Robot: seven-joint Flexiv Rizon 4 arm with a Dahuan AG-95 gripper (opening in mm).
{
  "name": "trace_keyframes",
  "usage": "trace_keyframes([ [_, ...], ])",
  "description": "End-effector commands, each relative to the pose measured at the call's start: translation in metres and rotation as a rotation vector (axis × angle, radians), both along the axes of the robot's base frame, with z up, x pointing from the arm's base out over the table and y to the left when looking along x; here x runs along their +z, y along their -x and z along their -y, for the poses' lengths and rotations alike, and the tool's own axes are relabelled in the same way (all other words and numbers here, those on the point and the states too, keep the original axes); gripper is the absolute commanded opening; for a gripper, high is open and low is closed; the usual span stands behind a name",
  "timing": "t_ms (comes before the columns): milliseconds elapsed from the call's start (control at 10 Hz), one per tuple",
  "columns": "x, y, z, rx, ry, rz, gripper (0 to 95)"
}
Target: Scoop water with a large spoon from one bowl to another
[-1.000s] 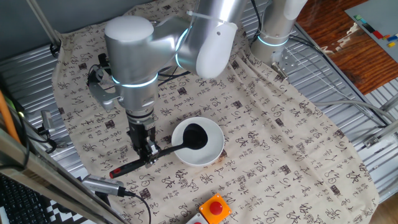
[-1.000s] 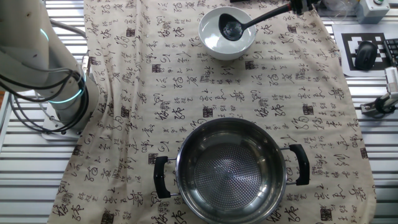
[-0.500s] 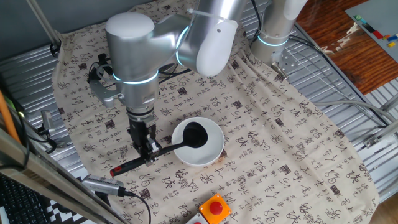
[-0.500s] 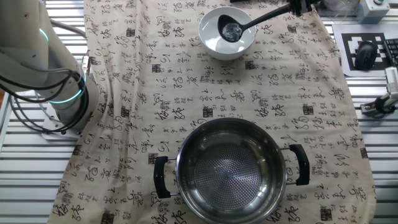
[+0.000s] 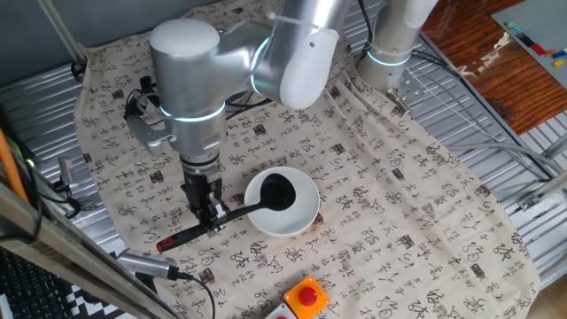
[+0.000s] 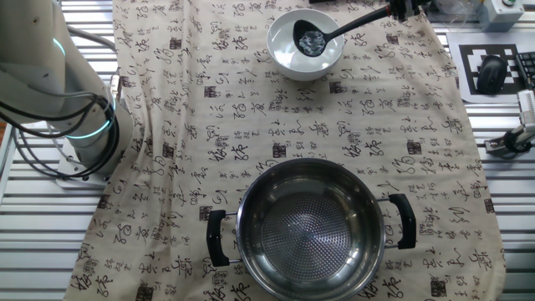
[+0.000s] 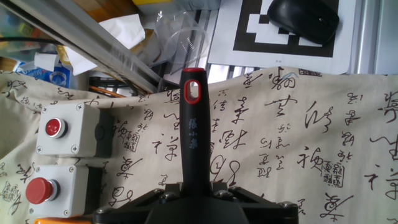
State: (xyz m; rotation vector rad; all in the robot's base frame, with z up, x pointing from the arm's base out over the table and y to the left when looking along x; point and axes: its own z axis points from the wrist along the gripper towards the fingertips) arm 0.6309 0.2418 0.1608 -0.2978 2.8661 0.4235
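Ladle [image 5: 237,212]: gripper [image 5: 213,220] clamped on its handle, cup held above the white bowl [image 5: 301,215]. Move slowly and keep the cup level, or you spill before reaching the steel bowl [image 6: 311,227], well apart across the cloth. Only the other fixed view shows that bowl; only the hand view shows the handle's red tip [image 7: 193,91] close up.

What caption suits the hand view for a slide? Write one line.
Gripper shut on the black ladle handle, its red-tipped end pointing out over the patterned cloth.
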Motion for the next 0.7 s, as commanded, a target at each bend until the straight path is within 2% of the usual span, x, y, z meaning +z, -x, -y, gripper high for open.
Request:
trace_keyframes([
  [100, 0.0004, 0.0002, 0.0, -0.005, 0.001, -0.001, 0.0],
  [700, 0.0004, 0.0002, 0.0, -0.01, 0.026, -0.004, 0.0],
])
